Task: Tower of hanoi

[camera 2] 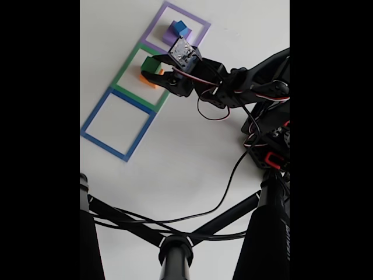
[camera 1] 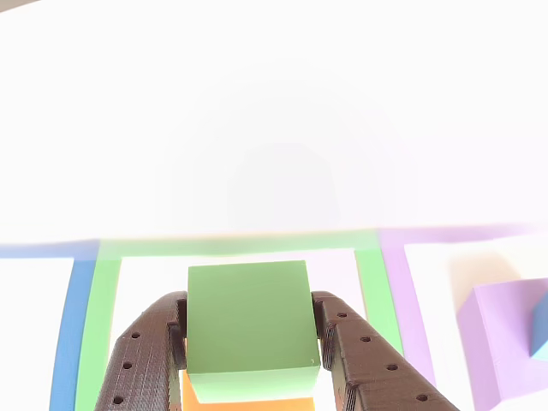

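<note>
In the other view my gripper (camera 1: 253,330) has its dark fingers (camera 1: 342,342) closed on the two sides of a green block (camera 1: 250,317). That block sits over an orange block (camera 1: 248,402), whose top edge shows just below it. Both lie inside the green square outline (camera 1: 96,300). At the right, a purple block (camera 1: 501,342) carries a small blue cube (camera 1: 539,330). The fixed view shows my gripper (camera 2: 158,73) at the green block (camera 2: 152,65), above the orange block (camera 2: 147,80). In the purple square outline (camera 2: 201,23) the blue cube (camera 2: 180,27) rests on the purple block (camera 2: 169,36).
A blue square outline (camera 2: 96,111) lies on the white table left of the green one, with nothing inside it. Black tripod legs (camera 2: 175,251) and cables cross the lower part of the fixed view. The arm's base (camera 2: 271,146) stands at the right.
</note>
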